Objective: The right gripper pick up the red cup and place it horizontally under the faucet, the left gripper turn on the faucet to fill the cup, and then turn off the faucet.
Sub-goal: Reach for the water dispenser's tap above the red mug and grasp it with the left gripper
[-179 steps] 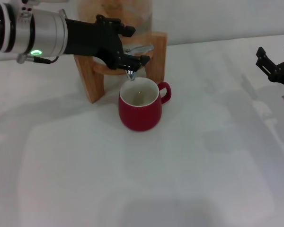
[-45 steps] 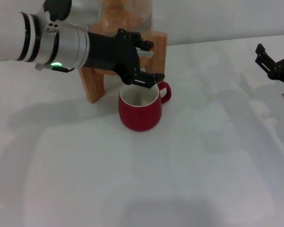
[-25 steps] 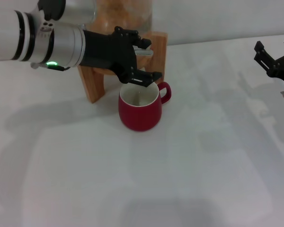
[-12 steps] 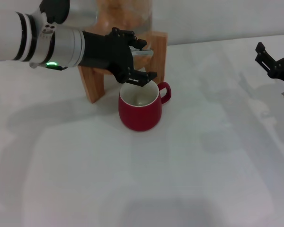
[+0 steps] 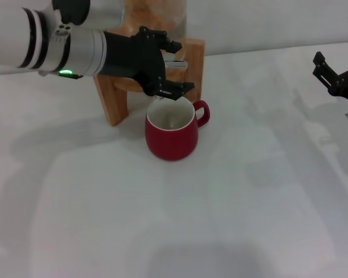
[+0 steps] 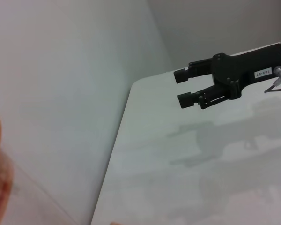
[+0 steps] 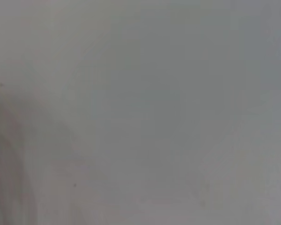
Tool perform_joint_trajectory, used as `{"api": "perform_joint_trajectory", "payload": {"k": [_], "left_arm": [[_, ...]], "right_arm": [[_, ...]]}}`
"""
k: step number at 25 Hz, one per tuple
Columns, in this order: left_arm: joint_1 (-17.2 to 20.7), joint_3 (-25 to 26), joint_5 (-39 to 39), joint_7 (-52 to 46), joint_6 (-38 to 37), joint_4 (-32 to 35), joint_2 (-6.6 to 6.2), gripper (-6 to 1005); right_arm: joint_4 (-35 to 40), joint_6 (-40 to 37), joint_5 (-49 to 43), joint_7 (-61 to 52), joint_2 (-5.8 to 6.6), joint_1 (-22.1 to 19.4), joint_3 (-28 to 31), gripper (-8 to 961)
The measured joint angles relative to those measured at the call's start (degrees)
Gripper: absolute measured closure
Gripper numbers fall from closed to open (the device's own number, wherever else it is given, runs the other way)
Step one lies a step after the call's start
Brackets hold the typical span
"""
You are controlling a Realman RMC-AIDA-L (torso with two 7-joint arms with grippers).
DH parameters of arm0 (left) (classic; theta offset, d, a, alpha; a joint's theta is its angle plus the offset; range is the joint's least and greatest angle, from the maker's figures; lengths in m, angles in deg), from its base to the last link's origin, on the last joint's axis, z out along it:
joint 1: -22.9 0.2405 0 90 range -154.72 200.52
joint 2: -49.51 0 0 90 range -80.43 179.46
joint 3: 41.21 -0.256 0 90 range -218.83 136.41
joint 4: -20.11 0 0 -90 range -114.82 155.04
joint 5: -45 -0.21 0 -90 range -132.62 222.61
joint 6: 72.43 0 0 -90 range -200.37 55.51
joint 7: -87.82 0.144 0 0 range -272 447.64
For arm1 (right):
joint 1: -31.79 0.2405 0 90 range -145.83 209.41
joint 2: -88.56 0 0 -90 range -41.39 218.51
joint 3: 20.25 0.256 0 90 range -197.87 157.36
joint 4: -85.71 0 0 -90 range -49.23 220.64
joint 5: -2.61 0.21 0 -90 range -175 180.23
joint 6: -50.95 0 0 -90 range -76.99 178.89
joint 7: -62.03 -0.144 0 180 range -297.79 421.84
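A robotics laboratory or test bench, staged rather than domestic. A plain white table [image 5: 220, 202] fills the head view and meets a bare pale wall [image 5: 267, 23] along the 12 o'clock edge. Two robot arms frame the surface: the left gripper [image 5: 165, 69] at 11 o'clock, the right gripper [image 5: 339, 75] at 3 o'clock. The only furnishings are props: a wooden stand [image 5: 113, 98] carrying a glass jar [image 5: 153, 14] at 12 o'clock, and the red cup [image 5: 171, 133] just in front of it. The left wrist view shows the same bare wall and table edge.
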Motion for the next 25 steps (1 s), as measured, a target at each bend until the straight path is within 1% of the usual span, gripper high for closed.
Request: {"api": "perform_joint_trajectory", "payload": {"k": [10,25], "left_arm": [[-2.0,-0.1,0.3,2.6,0.7,-3.4,0.21,210],[-2.0,-0.8,0.6,3.0,0.4,-3.6,0.55,211]], "right_arm": [[0.0,0.0,0.0,0.0,0.00,0.2,0.0,110],[0.0,-0.1,-0.1,0.0,-0.05,-0.1,0.0,110]]}}
